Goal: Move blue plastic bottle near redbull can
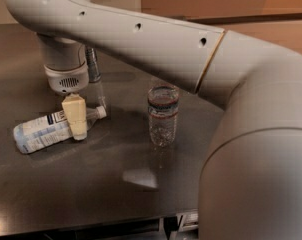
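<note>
The blue plastic bottle (pixel 41 131) lies on its side on the dark table (pixel 116 184) at the left, with its white cap (pixel 101 112) pointing right. My gripper (pixel 76 120) hangs straight down from the big white arm (pixel 141 39) and sits over the bottle's neck end, touching or nearly touching it. The redbull can (pixel 93 64) stands upright just behind the gripper's wrist, partly hidden by it, a short way behind the bottle's cap.
A clear water bottle (pixel 163 115) with a dark and red label band stands upright right of the gripper. The arm's large shoulder (pixel 261 149) fills the right side. The table's front edge (pixel 91 224) runs along the bottom.
</note>
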Robot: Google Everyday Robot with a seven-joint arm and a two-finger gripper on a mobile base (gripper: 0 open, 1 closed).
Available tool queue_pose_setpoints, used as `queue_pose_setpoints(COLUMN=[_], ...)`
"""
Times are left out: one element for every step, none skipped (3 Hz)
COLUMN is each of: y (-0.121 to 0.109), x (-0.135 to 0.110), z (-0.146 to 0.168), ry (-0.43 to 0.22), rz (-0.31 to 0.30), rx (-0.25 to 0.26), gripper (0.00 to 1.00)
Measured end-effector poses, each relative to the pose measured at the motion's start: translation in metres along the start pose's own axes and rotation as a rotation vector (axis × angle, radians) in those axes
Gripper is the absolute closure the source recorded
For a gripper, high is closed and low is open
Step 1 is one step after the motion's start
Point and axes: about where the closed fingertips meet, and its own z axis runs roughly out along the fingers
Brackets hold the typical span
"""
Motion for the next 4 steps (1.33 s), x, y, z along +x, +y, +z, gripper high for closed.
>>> queue_pose_setpoints(y=[0.003,0.004,0.006,0.007], x=[-0.003,-0.001,0.013,0.033], z=[-0.002,-0.010,-0.027,-0.046], ry=[0.002,0.005,0.022,0.034], rz=[0.003,0.017,0.060,0.117], rx=[-0.004,0.002,0.012,0.032], gripper=[0.41,0.64,0.88,1.00])
